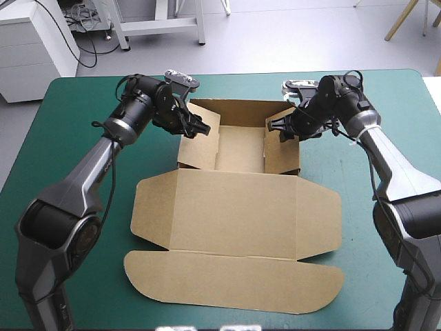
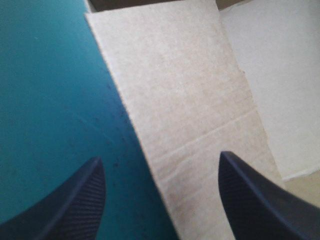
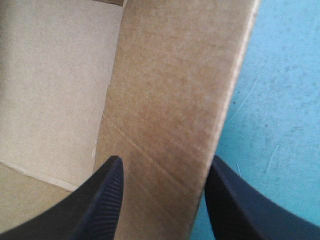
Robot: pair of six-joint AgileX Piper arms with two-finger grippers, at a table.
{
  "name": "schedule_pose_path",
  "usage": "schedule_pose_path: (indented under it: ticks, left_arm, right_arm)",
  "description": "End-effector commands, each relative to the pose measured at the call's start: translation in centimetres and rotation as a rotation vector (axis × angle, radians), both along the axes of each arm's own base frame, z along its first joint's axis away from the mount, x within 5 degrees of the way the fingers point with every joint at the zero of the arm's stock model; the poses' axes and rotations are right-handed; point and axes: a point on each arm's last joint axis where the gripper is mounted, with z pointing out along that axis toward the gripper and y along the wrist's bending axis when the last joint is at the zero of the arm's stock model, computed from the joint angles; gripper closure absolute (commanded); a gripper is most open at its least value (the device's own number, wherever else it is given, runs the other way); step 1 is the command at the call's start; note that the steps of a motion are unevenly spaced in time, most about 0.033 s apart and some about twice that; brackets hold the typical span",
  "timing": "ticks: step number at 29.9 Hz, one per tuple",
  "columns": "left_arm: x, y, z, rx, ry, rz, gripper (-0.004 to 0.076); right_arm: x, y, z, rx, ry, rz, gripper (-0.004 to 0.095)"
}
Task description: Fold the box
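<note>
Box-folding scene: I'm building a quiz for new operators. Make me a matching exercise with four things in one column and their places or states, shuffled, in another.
Things:
1. left gripper
2. right gripper
3. lid
4. back wall

States:
a. flat on the teal-green cover, on the near side of the box
b. open, straddling the left side wall
c. upright, at the box's far side
d. open, straddling the right side wall

Pairs: 1-b, 2-d, 3-a, 4-c
</note>
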Motion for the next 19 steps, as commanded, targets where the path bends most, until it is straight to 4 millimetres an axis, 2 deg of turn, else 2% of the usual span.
schedule_pose_path:
  ticks: [1, 8, 12, 15, 19]
  left_arm:
    - [-3.3, 1.6, 6.8, -0.02, -0.169, -0.012, 0.0258]
    - [-8.8, 4.3, 13.4, -0.066, -0.314, -0.021, 0.0258]
    - [-12.4, 6.1, 16.0, -0.078, -0.349, -0.023, 0.0258]
    - [-14.8, 7.2, 17.0, -0.087, -0.365, -0.022, 0.0258]
    - [-18.0, 8.6, 17.1, -0.094, -0.363, -0.023, 0.0259]
  right_arm:
    - [-1.3, -0.4, 3.9, 0.006, -0.1, 0.008, 0.0437]
    - [-2.1, -0.7, 5.5, -0.003, -0.143, 0.007, 0.0437]
    - [-2.9, -1.0, 7.2, -0.002, -0.201, 0.003, 0.0437]
    - [-3.6, -1.2, 8.1, -0.001, -0.212, 0.005, 0.0437]
    - [-4.6, -1.3, 8.4, -0.011, -0.166, 0.017, 0.0437]
